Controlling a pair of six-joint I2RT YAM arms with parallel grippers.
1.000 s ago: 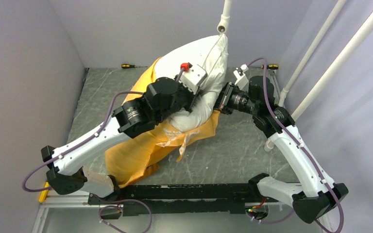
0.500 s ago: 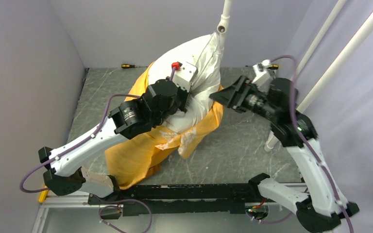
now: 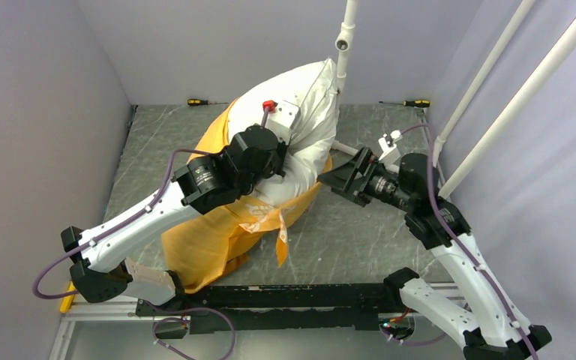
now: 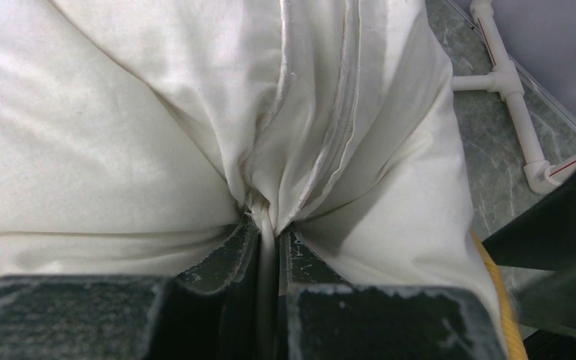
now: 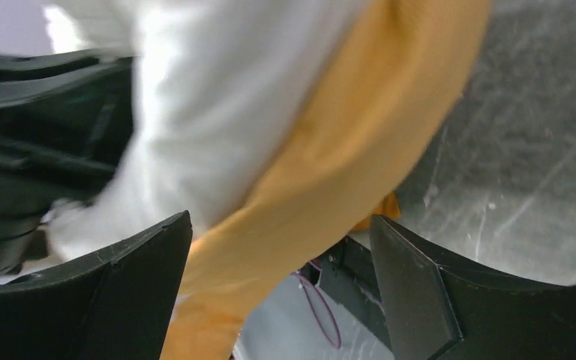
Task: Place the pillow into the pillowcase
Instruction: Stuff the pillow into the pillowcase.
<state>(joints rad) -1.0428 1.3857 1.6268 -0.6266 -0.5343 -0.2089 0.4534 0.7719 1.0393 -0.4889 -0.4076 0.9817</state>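
Observation:
The white pillow [image 3: 309,105] stands tilted up at the back of the table, its lower end inside the orange pillowcase [image 3: 210,240]. That case lies crumpled from the pillow toward the front left. My left gripper [image 3: 291,150] is shut on a bunched seam of the pillow [image 4: 120,135], and the cloth runs between its jaws [image 4: 268,225]. My right gripper [image 3: 333,172] hangs open just right of the pillow, holding nothing. In the right wrist view its fingers [image 5: 120,292] frame the pillowcase edge [image 5: 345,150] and the pillow [image 5: 217,97] without touching them.
White pipes [image 3: 343,45] rise behind the pillow and along the right side [image 3: 495,112]. Two screwdrivers [image 3: 195,101] [image 3: 416,103] lie at the table's back edge. Grey walls close in left and behind. A black rail [image 3: 292,296] runs along the front.
My right gripper has opened, let go of the cloth and drawn back down to the right. The left gripper has kept its grip while the pillow shifted slightly left.

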